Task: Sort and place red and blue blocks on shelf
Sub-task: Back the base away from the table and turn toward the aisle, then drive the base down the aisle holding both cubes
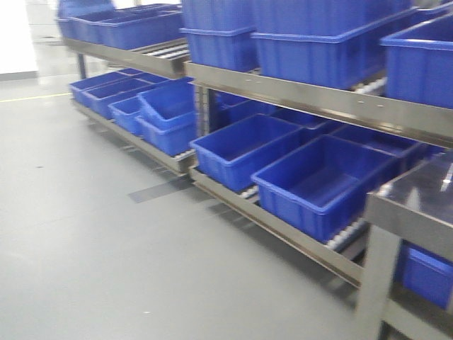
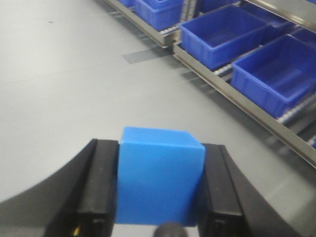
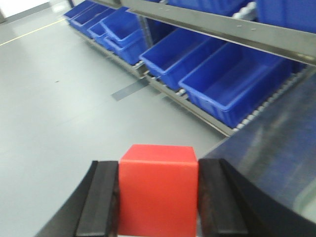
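We hold one block per arm, ready for sorting: left gripper (image 2: pixel 160 200) pinching the blue block (image 2: pixel 159 168), right gripper (image 3: pixel 158 202) pinching the red block (image 3: pixel 158 180), with the shelf (image 2: pixel 247 106) ahead-right.

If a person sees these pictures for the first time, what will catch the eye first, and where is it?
First, the two bright cubes: a blue block clamped between the left arm's black fingers, and a red block clamped between the right arm's fingers, both seen against the grey floor. Then the rows of large blue bins on the steel shelf, which fill the right side of the front view.
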Robot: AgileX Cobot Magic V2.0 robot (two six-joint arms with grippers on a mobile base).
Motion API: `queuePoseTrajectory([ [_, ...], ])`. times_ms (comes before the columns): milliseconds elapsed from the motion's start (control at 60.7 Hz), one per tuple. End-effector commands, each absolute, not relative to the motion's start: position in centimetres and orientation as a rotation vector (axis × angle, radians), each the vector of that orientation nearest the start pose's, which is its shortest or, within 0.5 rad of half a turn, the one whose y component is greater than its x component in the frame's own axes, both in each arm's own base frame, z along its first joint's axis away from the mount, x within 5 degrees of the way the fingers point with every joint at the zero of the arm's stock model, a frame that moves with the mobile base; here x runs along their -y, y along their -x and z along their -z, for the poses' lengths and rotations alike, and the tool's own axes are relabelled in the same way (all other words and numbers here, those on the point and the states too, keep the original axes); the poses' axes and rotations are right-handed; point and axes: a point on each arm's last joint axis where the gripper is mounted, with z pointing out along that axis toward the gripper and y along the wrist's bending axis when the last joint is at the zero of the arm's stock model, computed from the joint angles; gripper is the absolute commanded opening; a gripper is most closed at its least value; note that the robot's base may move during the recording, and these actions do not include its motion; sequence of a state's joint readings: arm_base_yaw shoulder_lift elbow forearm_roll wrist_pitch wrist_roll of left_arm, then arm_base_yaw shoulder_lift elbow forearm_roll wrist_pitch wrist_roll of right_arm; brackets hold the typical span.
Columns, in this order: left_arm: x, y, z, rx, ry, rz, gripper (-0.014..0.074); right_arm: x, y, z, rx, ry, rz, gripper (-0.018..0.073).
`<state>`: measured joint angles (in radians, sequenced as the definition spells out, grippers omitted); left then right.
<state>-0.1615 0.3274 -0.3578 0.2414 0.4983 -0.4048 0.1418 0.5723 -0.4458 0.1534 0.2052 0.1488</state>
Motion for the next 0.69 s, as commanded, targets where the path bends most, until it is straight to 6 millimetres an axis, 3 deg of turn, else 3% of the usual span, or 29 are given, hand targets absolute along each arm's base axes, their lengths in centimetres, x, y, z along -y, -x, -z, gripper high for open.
queuePoseTrajectory([
  [0, 0.36, -7.87, -28.43, -1.839, 0.084, 0.145, 0.0133, -1.86, -12.31, -31.67, -1.699, -0.116, -0.333, 0.0055],
  [676, 0.36, -7.87, -28.43, -1.839, 0.084, 0.145, 0.0133, -1.86, -12.31, -31.67, -1.699, -0.116, -0.333, 0.0055],
])
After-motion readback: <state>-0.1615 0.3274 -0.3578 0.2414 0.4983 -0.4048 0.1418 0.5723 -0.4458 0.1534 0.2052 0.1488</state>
